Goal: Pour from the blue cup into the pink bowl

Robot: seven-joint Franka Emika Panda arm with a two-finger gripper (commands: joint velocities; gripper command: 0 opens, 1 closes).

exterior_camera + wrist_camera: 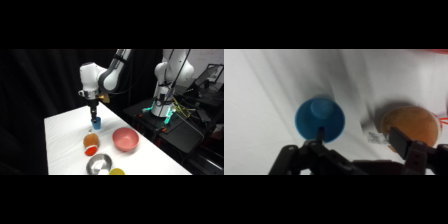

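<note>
The blue cup [96, 123] stands upright on the white table [65, 135], left of and behind the pink bowl [125, 139]. My gripper [94, 119] comes straight down onto the cup's top. In the wrist view I look into the blue cup [319, 119] from above. The gripper [359, 137] is open: one dark fingertip [320, 133] is at the cup's near rim, and the other finger [399, 140] stands well off to the side, by the brown object. The pink bowl's edge shows at the top right corner of the wrist view.
A brown and red object [91, 144] lies just in front of the cup and shows again as the brown and red object [410, 125] in the wrist view. A silver metal bowl [99, 163] and a yellow thing [117, 171] sit at the table's front edge. Dark equipment stands at the right.
</note>
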